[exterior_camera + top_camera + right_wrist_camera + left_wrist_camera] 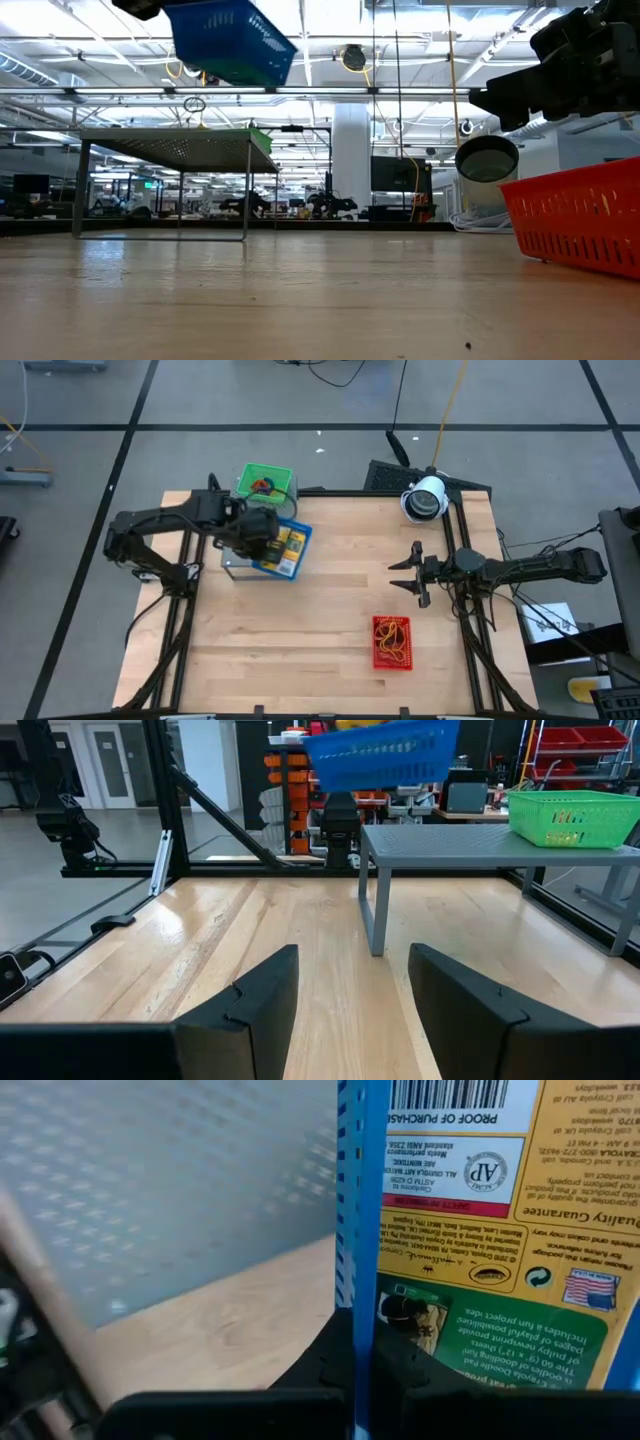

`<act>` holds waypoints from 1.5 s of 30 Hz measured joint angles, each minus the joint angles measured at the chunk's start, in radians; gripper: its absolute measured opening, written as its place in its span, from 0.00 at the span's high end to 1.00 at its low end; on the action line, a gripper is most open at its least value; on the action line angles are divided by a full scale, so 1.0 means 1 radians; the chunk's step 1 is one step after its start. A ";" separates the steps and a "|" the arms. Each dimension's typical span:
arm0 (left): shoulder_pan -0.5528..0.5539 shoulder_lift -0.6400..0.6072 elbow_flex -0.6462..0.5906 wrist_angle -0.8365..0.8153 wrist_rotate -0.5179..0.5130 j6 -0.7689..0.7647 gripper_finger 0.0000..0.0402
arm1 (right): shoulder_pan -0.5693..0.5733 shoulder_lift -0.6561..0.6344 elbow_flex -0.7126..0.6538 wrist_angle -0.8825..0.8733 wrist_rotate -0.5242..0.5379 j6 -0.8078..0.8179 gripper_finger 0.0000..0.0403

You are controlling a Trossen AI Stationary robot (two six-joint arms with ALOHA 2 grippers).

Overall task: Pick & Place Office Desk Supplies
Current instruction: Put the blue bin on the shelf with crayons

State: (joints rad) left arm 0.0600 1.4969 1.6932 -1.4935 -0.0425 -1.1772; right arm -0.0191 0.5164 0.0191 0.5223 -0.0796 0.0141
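High view: wooden table (320,610) framed in black rails. Far-left area taken by a grey perforated metal stand (470,845), on 4 legs, with a green basket (265,483) of supplies on top, at its far end. Blue basket (283,547) held up in the air, tilted, just beside the stand's near-right edge, well above the tabletop in the low view; yellow packets with blue marks lying inside. Red basket (392,642) resting on the wood at near right, thin rubber-band loops (393,639) inside. White dome camera (424,498) at the far-right corner.

Left gripper (262,530) pinched tight on the blue basket's wall; in the left wrist view, dark fingers (330,1355) clamped on the blue rim, printed packet (480,1210) just behind the mesh. Right gripper (412,572) hovering at mid-right, well apart from both stand and red basket, fingers partly open, holding nothing.
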 joint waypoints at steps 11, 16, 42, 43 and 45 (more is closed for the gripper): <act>0.113 -0.163 -0.089 -0.076 -0.003 -0.007 0.98 | 0.000 0.000 0.000 0.000 0.000 0.000 0.55; 0.159 -0.301 -0.265 -0.053 0.024 -0.039 0.99 | 0.000 0.000 0.000 0.000 0.000 0.000 0.55; 0.586 -0.533 -0.623 0.109 0.151 0.251 0.97 | 0.000 0.000 0.000 0.000 0.000 0.000 0.55; 0.600 -0.527 -0.623 0.110 0.156 0.264 0.97 | 0.000 0.000 0.000 0.000 0.000 0.000 0.55; 0.627 -0.513 -0.623 0.111 0.169 0.291 0.96 | 0.000 0.000 0.000 0.000 0.000 0.000 0.55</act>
State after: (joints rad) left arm 0.6867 0.9834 1.0706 -1.3827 0.1260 -0.8859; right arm -0.0191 0.5163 0.0192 0.5227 -0.0799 0.0143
